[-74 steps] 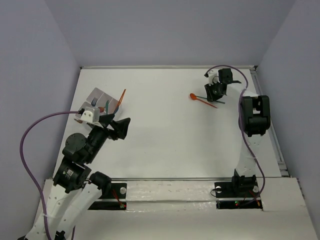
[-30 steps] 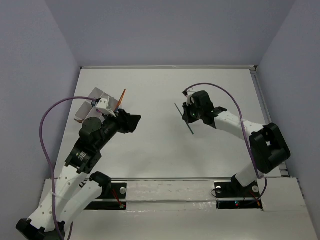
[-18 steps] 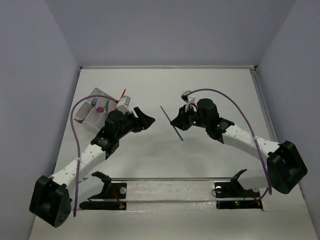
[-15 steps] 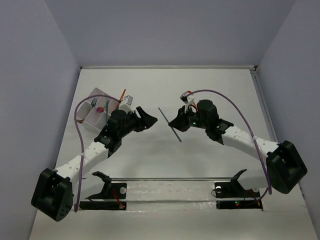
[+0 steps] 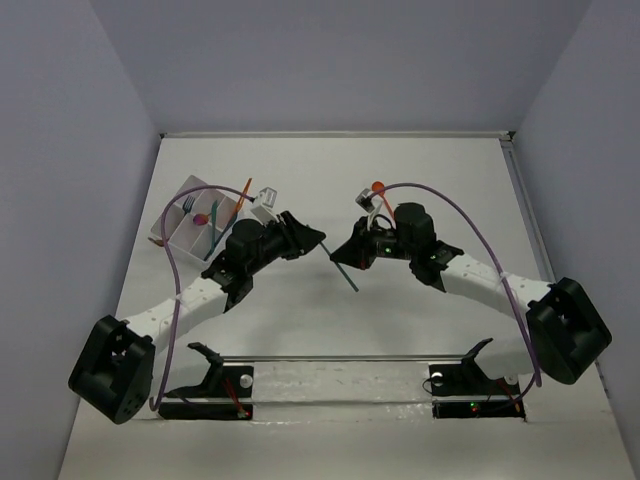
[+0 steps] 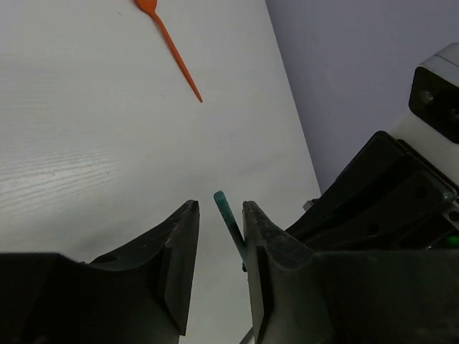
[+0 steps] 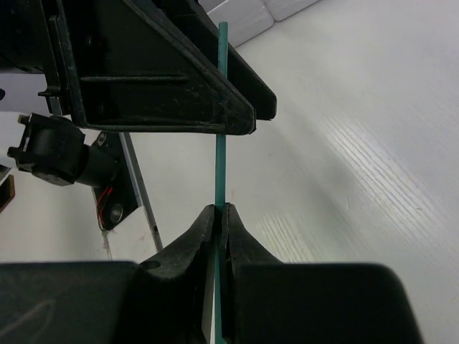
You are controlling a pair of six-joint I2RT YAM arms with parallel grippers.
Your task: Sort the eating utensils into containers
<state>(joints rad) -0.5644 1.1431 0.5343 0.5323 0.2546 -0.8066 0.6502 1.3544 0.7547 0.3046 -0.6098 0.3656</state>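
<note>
A thin teal-blue utensil (image 7: 222,107) is pinched in my shut right gripper (image 7: 221,209) and held above mid-table (image 5: 340,268). Its free tip (image 6: 221,203) reaches between the fingers of my left gripper (image 6: 217,208), resting against the right-hand finger (image 6: 259,236). A gap shows on the other side, so those jaws stand open around the tip. An orange-red spoon (image 6: 168,50) lies on the table behind the right arm (image 5: 377,187). The white divided container (image 5: 172,212) sits at the far left and holds several utensils, among them a dark blue fork (image 5: 214,216).
The left arm's purple cable (image 5: 172,265) loops beside the tray. Another purple cable (image 5: 470,225) arcs over the right arm. The tray's corner (image 7: 247,16) shows past the left gripper. A rail (image 5: 340,357) crosses the near edge.
Both arms swung in to meet at mid-table. The right gripper carried the teal utensil leftward, and the left jaws narrowed around its free tip.
</note>
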